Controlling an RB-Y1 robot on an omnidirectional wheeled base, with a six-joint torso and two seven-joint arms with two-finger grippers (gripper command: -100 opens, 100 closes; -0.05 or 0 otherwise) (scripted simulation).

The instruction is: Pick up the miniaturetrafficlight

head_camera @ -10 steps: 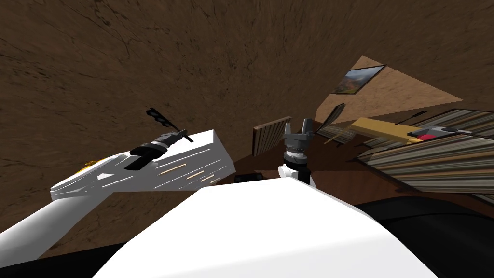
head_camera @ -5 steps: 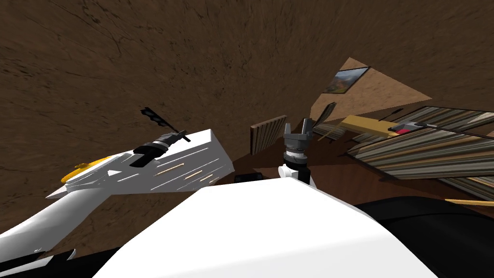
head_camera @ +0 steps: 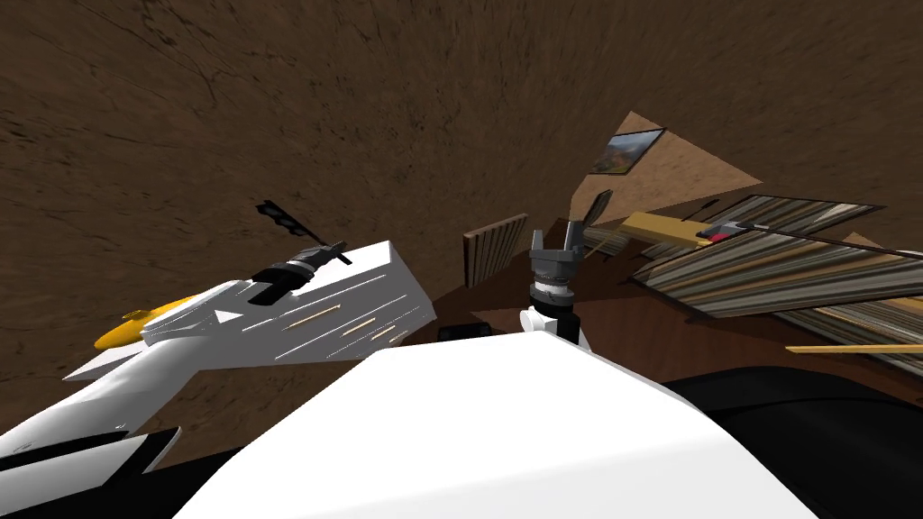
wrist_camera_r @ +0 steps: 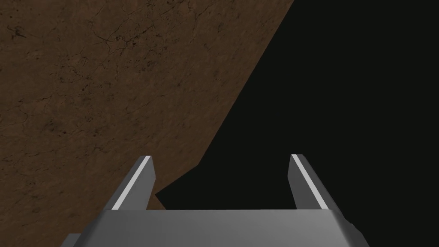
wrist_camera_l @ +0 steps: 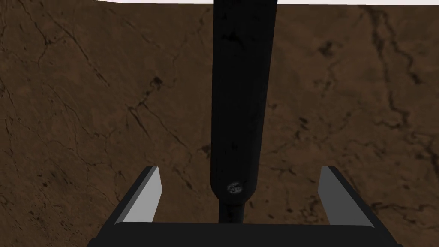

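The left gripper (wrist_camera_l: 241,169) centres the black miniaturetrafficlight (wrist_camera_l: 242,85) between its open jaws, neither touching it, seemingly aligned for closing; the right gripper (wrist_camera_r: 221,157) jaws are open, idle.

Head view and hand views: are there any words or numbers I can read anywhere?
No text can be read anywhere.
On the traffic light: no letters, just a tiny pale speck near its end, too blurred to read.
On the picture: a landscape, no words.
On the red and grey thing: too small to tell.
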